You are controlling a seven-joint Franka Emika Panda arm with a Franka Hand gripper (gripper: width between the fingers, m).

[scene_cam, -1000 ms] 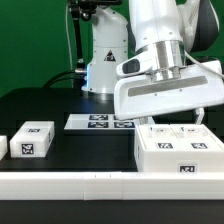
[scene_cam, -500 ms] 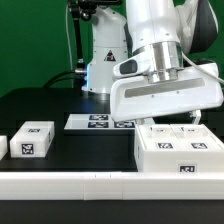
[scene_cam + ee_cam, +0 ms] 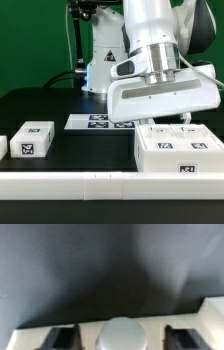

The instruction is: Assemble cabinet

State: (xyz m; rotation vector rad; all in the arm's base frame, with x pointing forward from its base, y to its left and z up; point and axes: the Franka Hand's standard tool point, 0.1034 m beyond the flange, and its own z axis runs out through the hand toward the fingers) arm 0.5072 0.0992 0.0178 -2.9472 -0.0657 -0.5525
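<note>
The cabinet (image 3: 178, 152), a large white box with square compartments and tags on its front, sits at the exterior view's right near the table's front edge. My gripper (image 3: 165, 121) hangs just above its back top edge, its wide white hand behind that edge. One pale finger (image 3: 195, 116) shows under the hand, off its centre. In the wrist view two dark fingers (image 3: 58, 337) stand wide apart over the cabinet's pale surface (image 3: 214, 309), so the gripper (image 3: 120, 336) is open and holds nothing. A blurred pale rounded shape lies between them; I cannot tell what it is.
The marker board (image 3: 98, 122) lies flat at mid table. A small white tagged block (image 3: 32, 140) stands at the exterior view's left, with another (image 3: 3, 147) cut off by the frame edge. The robot base (image 3: 104, 60) stands behind.
The hand has shifted a little toward the exterior view's left above the cabinet. Nothing else has moved.
</note>
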